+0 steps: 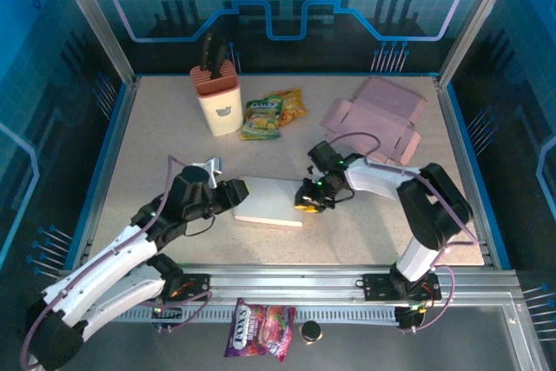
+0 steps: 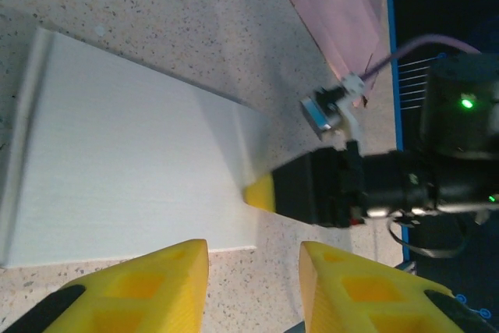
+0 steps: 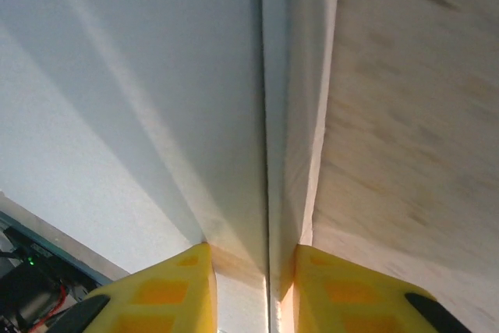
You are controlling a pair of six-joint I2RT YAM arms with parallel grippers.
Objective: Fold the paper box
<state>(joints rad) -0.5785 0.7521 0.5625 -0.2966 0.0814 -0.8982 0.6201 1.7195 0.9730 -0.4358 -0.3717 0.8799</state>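
1. Top view: the paper box [image 1: 269,202] is lying flat at the centre of the bench [image 1: 156,145]. The left gripper [image 1: 236,195] is standing at its 9 o'clock edge and the right gripper [image 1: 306,202] at its 3 o'clock edge, with only the right one apparently working its end for a fold.
2. Left wrist: the left gripper [image 2: 253,286] is showing a narrow gap with nothing between its fingers. The box is lying toward 10 o'clock.
3. Right wrist: the right gripper [image 3: 251,294] is pinching the box's folded edge, narrowly closed, probably to raise that flap.
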